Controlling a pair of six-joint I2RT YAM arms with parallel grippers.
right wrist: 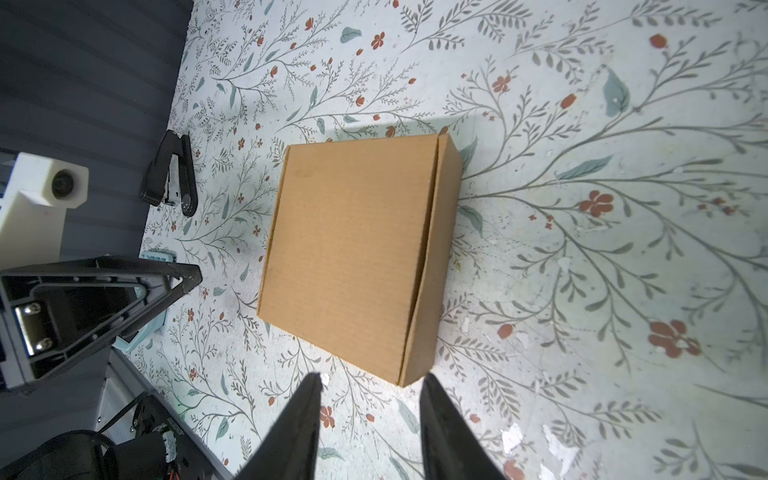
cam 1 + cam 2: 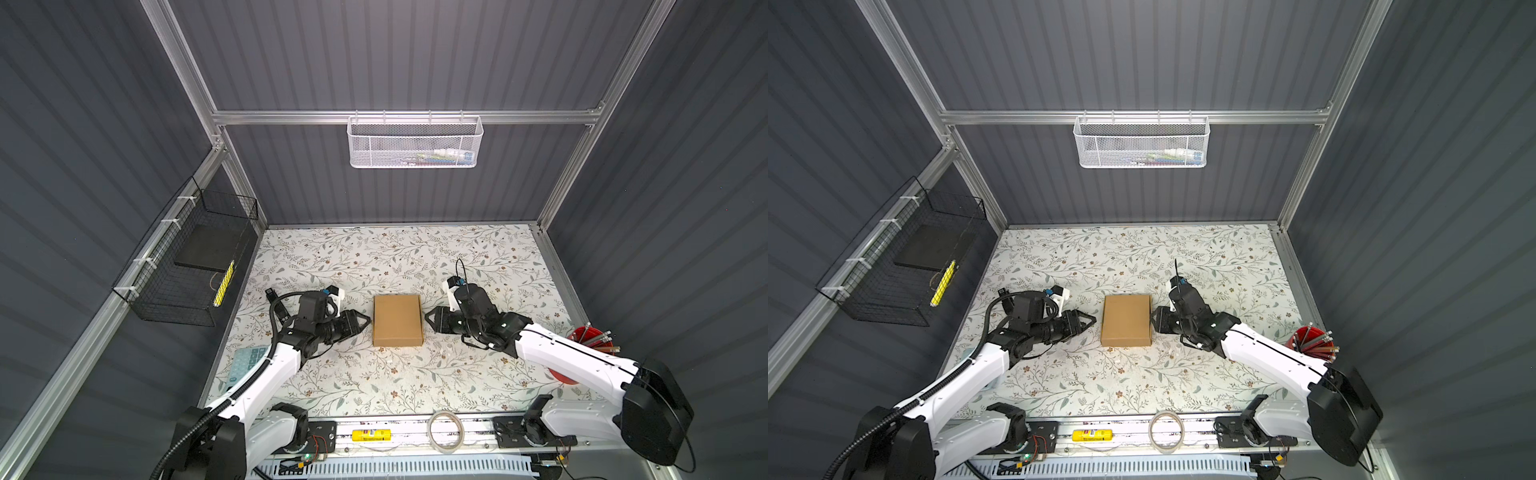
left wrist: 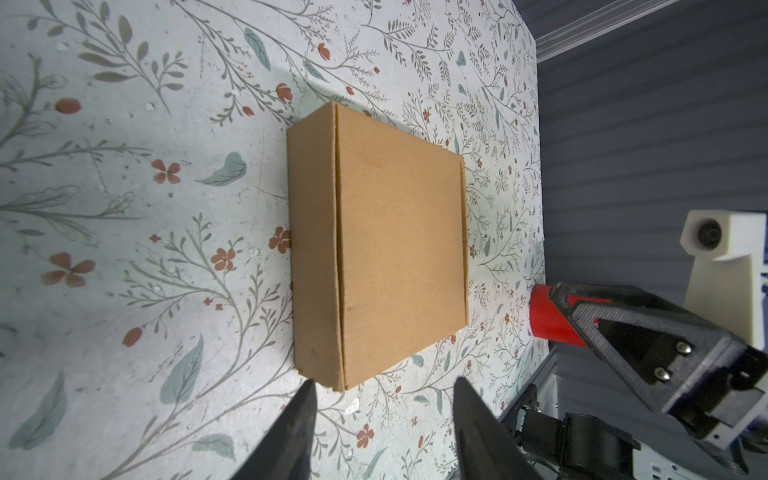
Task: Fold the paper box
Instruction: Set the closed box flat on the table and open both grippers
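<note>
Brown corrugated paper box (image 2: 397, 320) sits closed and flat on floral table (image 2: 374, 257), mid-workspace, squarish, slightly longer front-to-back. Left gripper (image 2: 367, 321) just beside its left wall, right gripper (image 2: 428, 321) just beside its right wall, both pointing inward, about equally near (contact unclear). Both sets of jaws apart, holding nothing. Box looks fully folded; probably only backing away remains.

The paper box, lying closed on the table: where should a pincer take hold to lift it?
Probably its two low side walls: the paper box lies closed and flat, no flap protruding. Left pincer from the left, right pincer from the right, squeezing together.
</note>
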